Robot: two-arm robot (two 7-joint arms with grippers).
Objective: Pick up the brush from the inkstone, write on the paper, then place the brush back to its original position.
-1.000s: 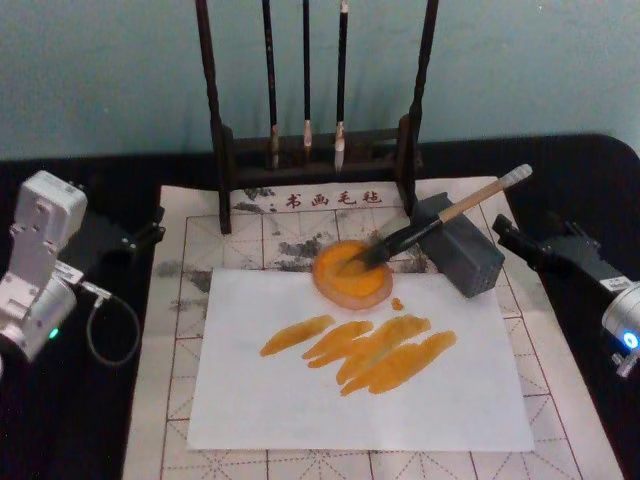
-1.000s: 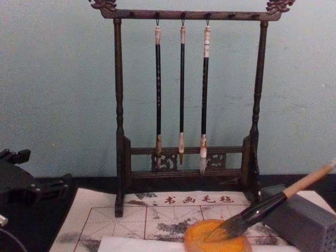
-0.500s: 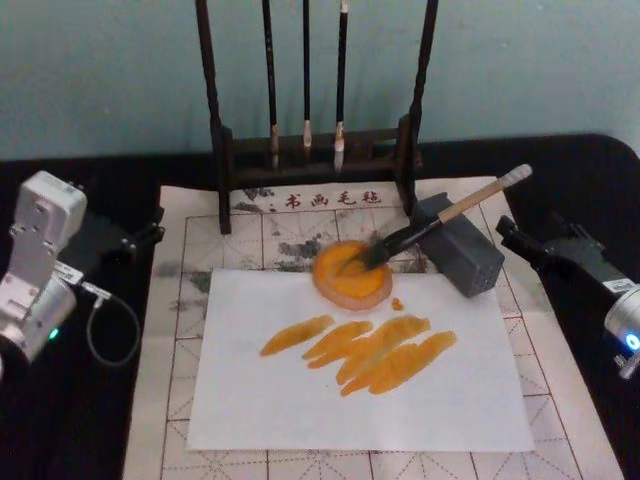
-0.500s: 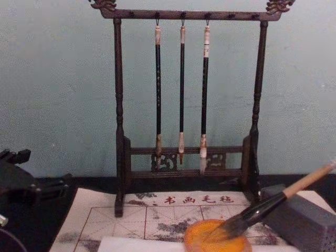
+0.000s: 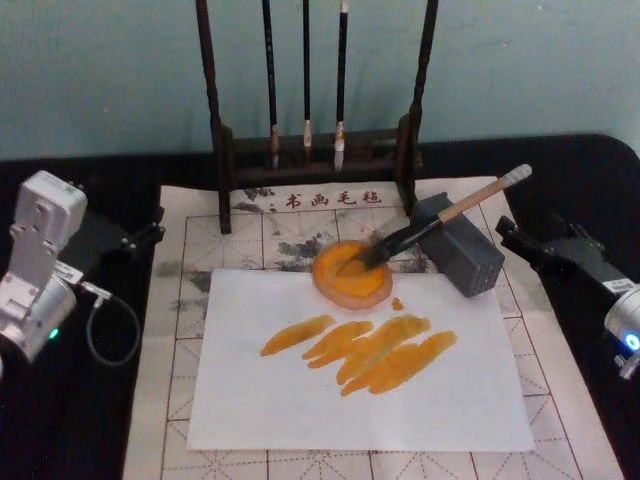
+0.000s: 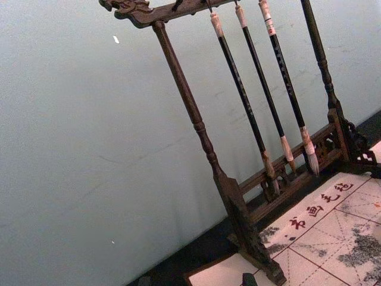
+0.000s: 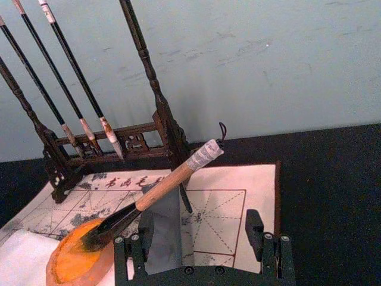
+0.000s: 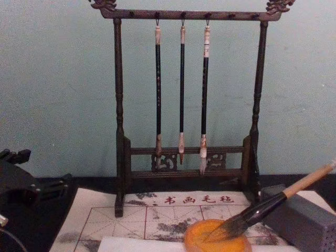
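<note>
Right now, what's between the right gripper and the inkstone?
Head view: the grey block sits between the right gripper and inkstone, the brush leaning on it.

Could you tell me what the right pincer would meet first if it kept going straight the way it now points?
Probably the grey block: the open right pincer points at it, with the brush handle leaning across its top and the inkstone beyond. Depth is hard to judge.

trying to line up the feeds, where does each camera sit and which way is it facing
Head: high, looking down at the paper, with left gripper and right gripper at the edges.
Chest: low, looking across at the brush rack; left arm at lower left.
Left wrist: looks at the rack and wall.
Right wrist: behind its open fingers, facing the brush in the orange dish.
Head, chest and right wrist views share brush and dish.
</note>
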